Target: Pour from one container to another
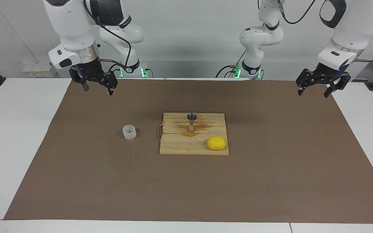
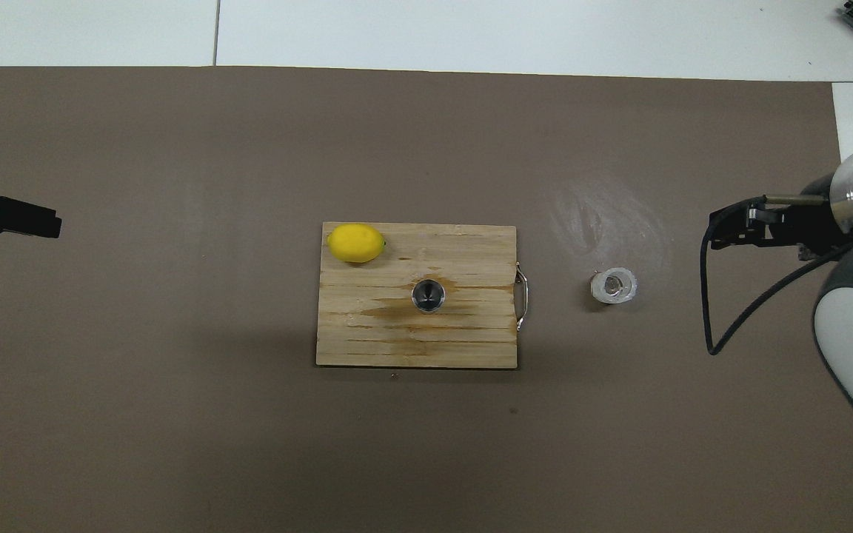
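- Right gripper (image 1: 97, 86), fingers spread and empty, hangs over the mat (image 1: 270, 181); glass cup (image 1: 129, 132) below it stands unobstructed.
- Left gripper (image 1: 314, 90), spread and empty, waits over the mat's edge.
- Jigger (image 1: 191, 121) upright on the board (image 1: 180, 147), lemon (image 1: 216, 143) beside it.

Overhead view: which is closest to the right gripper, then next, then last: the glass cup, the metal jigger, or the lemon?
1. Knobbly clear glass cup, on the brown mat.
2. Silvery hourglass metal jigger, mid-board.
3. Yellow oval lemon, at the board's corner.

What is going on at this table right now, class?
Nothing is being handled. The glass cup stands on the brown mat toward the right arm's end; the metal jigger stands upright on the wooden board beside a lemon. The right gripper and left gripper hang open above the mat's ends.
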### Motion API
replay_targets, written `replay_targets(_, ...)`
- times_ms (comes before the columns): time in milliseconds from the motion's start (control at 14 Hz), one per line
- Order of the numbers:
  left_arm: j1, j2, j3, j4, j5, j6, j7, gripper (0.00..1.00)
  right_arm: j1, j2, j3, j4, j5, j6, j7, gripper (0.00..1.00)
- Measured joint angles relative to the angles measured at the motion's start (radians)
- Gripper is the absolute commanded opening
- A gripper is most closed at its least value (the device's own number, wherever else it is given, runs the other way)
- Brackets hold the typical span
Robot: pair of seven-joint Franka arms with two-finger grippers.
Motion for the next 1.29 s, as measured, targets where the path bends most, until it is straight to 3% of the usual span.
replay_targets(1288,0.0,0.001,-0.001,0.0,0.0,0.0,0.0,1.0,-0.008,-0.006,-0.001,-0.026,0.05,0.017,-0.052,1.0)
